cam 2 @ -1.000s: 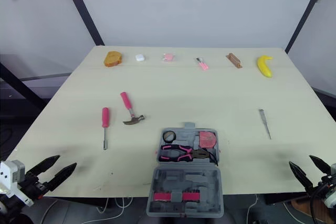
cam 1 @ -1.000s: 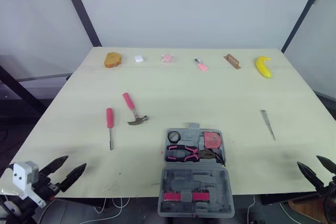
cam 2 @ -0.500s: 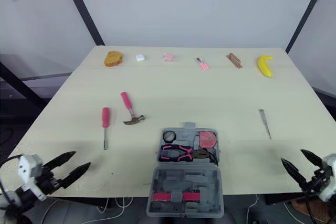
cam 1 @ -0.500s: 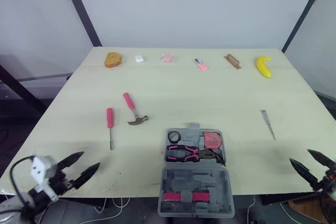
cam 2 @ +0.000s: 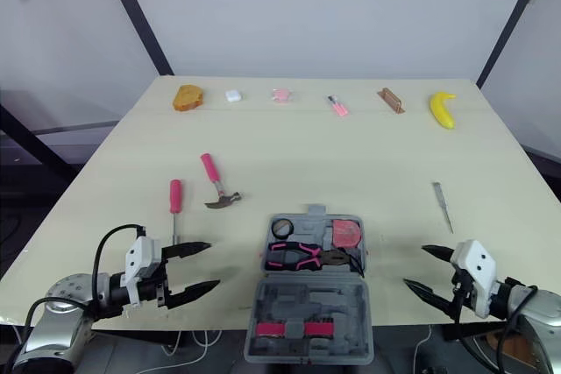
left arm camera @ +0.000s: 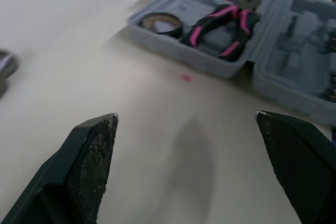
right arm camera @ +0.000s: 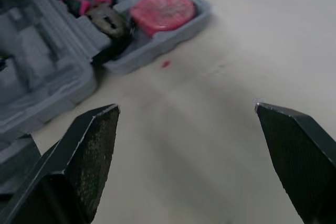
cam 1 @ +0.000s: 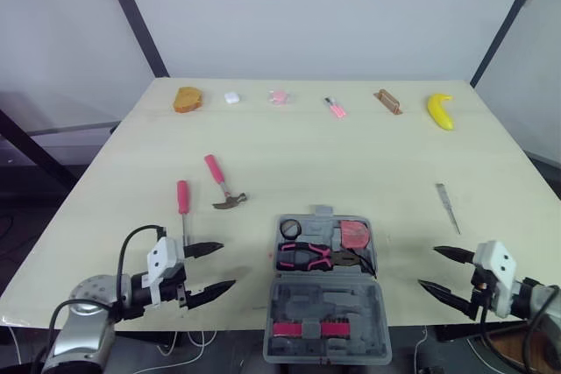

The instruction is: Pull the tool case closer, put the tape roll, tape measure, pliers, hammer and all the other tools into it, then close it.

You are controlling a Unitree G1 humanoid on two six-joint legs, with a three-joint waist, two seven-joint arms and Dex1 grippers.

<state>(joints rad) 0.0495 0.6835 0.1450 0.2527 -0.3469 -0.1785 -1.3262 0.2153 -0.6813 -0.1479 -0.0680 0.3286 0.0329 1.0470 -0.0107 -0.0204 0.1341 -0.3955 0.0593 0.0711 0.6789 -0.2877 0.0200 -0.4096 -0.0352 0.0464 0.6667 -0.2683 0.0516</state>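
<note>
While the open tool case (cam 1: 326, 291) is being kept at the near edge of the tabletop (cam 1: 351, 155), the left pincer (cam 1: 223, 265) and the right pincer (cam 1: 429, 267) are being held spread wide beside it. The hammer (cam 1: 223, 186) is being left outside it.

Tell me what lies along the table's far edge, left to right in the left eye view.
Along that row: orange-brown lump, small white object, pale pink object, slim pink item, brown block, yellow banana.
</note>
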